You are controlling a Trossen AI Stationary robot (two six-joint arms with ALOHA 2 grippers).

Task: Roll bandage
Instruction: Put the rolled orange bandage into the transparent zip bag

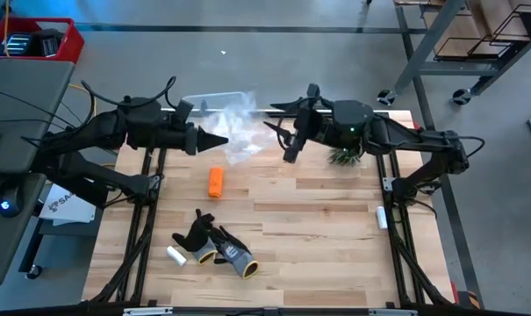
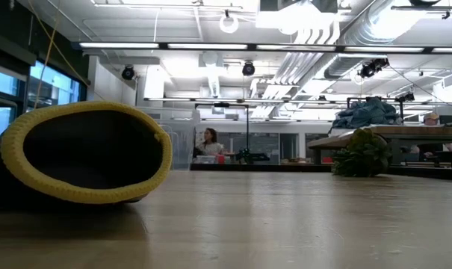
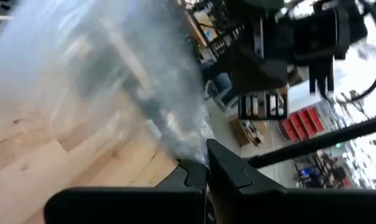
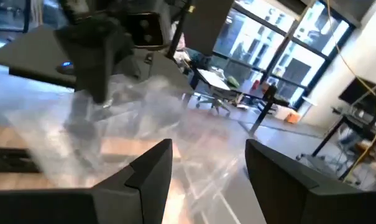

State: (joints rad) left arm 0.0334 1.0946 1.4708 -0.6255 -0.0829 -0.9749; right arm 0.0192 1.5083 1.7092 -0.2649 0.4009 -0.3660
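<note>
The stubby bright orange fabric bandage roll (image 1: 215, 182) is left untouched on the wooden table (image 1: 318, 228). A crumpled clear plastic bag (image 1: 234, 123) is pinched by the left gripper (image 1: 219, 140), fingers together; the right gripper (image 1: 283, 132) is held with fingers apart.

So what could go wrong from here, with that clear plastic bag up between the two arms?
The left gripper is shut on the clear plastic bag, lifted off the table. It is thin and crumpled, so it might slip out.

The right gripper, jaws open, sits close to the same bag; the two arms could bump.

The bandage, already a stubby orange roll, lies loose on the table below the bag. A swinging bag might brush it and send it rolling.
</note>
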